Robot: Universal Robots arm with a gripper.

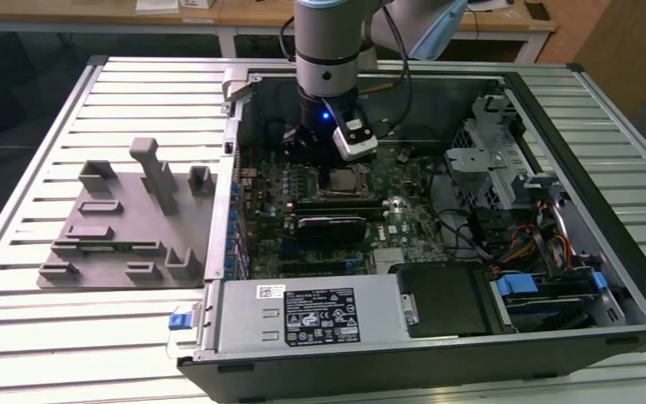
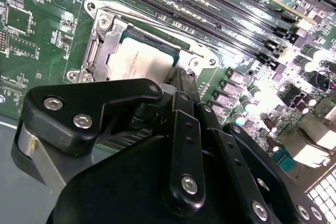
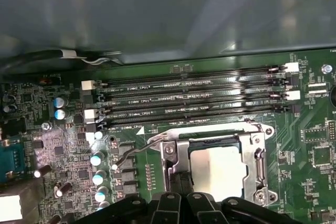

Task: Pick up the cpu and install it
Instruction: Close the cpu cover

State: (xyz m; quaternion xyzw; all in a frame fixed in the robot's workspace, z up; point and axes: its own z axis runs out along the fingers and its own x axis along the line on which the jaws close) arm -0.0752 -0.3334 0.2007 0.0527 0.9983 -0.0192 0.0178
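as your arm hangs over the open computer case (image 1: 592,278) in the exterior view, the gripper (image 1: 320,151) sits low over the motherboard (image 1: 407,220), right at the socket. the cpu (image 1: 345,178) is not in the gripper's hold: in both wrist views the cpu (image 3: 218,169) lies flat inside the metal socket frame (image 3: 258,153), silver top up, and its edges look square with the opening. your gripper (image 3: 180,182) looks pressed together with nothing between its tips, parked just beside one edge of the cpu (image 2: 139,61), close enough that touching or a hair apart is hard to call. so by my read, the pick is done and the chip is in its seat. the thin wire lever (image 3: 131,153) runs out past the frame towards the row of round capacitors, and i cannot tell whether it is locked, so the clamping may not be finished. the grey plastic fixture (image 1: 121,227) sits well apart, outside the case on the slatted table (image 1: 31,168).
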